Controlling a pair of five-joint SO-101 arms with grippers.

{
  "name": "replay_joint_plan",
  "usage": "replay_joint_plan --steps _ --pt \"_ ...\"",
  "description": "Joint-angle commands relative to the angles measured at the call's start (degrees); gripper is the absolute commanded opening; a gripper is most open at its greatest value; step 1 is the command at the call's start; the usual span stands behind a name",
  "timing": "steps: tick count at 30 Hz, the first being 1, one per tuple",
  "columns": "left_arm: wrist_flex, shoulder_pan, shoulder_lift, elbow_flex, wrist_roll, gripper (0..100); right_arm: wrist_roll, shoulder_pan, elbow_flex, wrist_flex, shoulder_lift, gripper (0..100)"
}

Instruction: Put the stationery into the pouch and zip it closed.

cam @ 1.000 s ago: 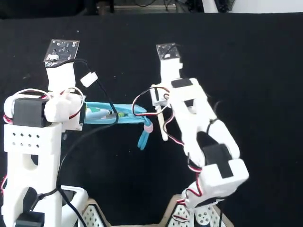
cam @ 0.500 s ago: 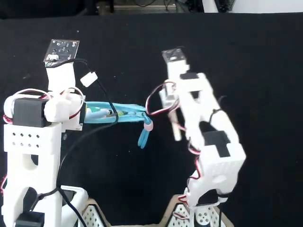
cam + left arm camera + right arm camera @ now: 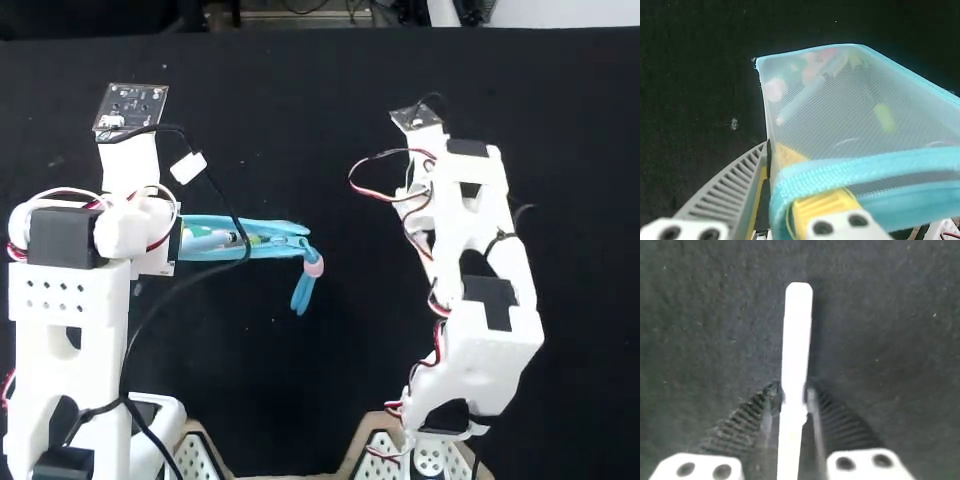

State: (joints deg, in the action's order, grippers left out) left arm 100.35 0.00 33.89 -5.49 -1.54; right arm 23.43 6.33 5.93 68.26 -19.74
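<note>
The left gripper [image 3: 782, 167] is clamped on one end of the pouch [image 3: 850, 115], its grey ribbed finger [image 3: 735, 192] on one side of the teal trim. In the high view the pouch [image 3: 255, 242] hangs off the black desk [image 3: 300, 110], in the left half and about midway between the near and far edges, with its length pointing towards the middle. A pink tab [image 3: 313, 267] sits at its free end, and a teal strap [image 3: 301, 293] dangles below. Through the mesh wall, pink and yellow-green stationery [image 3: 815, 70] shows inside.

The right gripper [image 3: 792, 390] is nearly closed, pinching a white stick [image 3: 797, 335] that juts out past its fingertips over bare desk. The right arm [image 3: 470, 260] stands in the desk's right half, well apart from the pouch.
</note>
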Motion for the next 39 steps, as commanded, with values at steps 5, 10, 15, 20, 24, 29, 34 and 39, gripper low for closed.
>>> replay_joint_plan --steps 5,10,15,20,24,29,34,39 --pt "-0.70 0.57 -0.62 -0.75 0.70 3 0.97 -1.23 -7.60 0.35 3.12 17.8" --pt "-0.70 0.57 -0.62 -0.75 0.70 3 1.41 -4.40 -13.67 0.00 -3.91 14.8" --pt "-0.53 0.13 -0.62 -0.75 0.70 3 1.41 -3.52 -25.54 2.99 -14.55 14.6" --pt "-0.53 0.31 -0.62 -0.75 0.70 3 1.49 -2.90 -38.81 10.02 -23.52 14.5" --pt "-0.53 0.22 -0.62 -0.75 0.70 3 1.58 -2.99 -47.69 15.91 -29.14 6.8" --pt "-0.53 0.13 -0.62 -0.75 0.70 3 1.32 -2.90 -57.36 24.53 -32.13 1.0" --pt "-0.53 0.13 -0.62 -0.75 0.70 3 -0.26 -2.90 -67.38 33.05 -30.55 1.0" --pt "-0.53 0.13 -0.62 -0.75 0.70 3 -2.20 -1.41 -65.36 32.97 -23.25 1.0"
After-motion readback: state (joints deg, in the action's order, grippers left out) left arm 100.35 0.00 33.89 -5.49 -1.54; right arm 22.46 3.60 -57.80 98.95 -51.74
